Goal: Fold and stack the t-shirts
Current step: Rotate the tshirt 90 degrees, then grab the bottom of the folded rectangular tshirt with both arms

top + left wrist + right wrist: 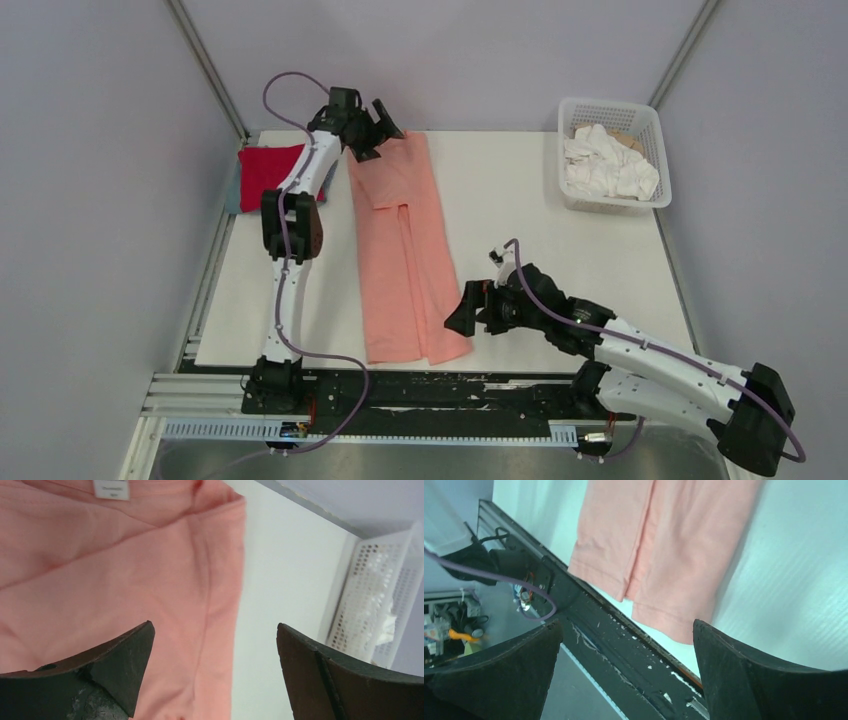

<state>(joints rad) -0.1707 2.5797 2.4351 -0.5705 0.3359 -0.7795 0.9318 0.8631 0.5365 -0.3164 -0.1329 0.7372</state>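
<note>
The salmon-pink t-shirt (405, 250) lies as a long strip down the middle of the table, both sides folded inward. Its collar end with the white neck label (111, 488) fills the left wrist view (125, 570), and its hem shows in the right wrist view (674, 545). My left gripper (378, 128) hovers open and empty over the collar end. My right gripper (468, 310) is open and empty beside the hem's right edge, near the table's front edge. The red t-shirt (268, 170) lies folded at the far left on top of the grey-blue one (233, 190).
A white lattice basket (612, 152) with white cloth inside stands at the far right corner and also shows in the left wrist view (372, 595). The black rail (634, 655) runs along the table's front edge just below my right gripper.
</note>
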